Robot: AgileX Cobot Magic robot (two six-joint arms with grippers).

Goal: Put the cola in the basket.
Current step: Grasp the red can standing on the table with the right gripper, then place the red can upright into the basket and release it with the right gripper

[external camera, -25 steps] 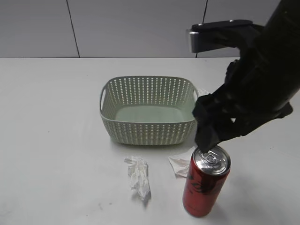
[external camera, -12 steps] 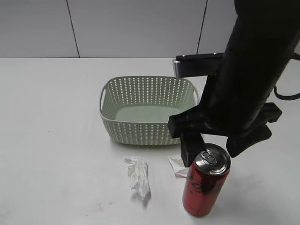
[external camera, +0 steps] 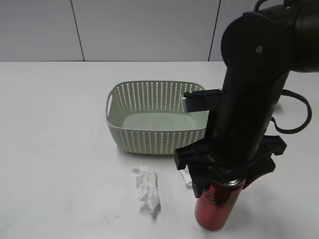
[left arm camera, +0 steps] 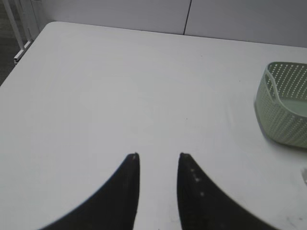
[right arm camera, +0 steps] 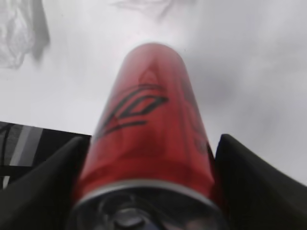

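The cola (external camera: 216,207) stands upright near the front edge of the white surface (external camera: 55,149), toward its right side. The right gripper (external camera: 223,175) is lowered over its top; in the right wrist view one dark finger (right arm camera: 41,187) is on each side of the can, spread about as wide as it, but I cannot tell if they already press on it. The basket (external camera: 155,140) sits behind the can, more to the left. Two crumpled pieces of paper (external camera: 147,187) lie between basket and front edge. The left gripper (left arm camera: 157,158) hangs slightly open and holds nothing, above the surface's left part.
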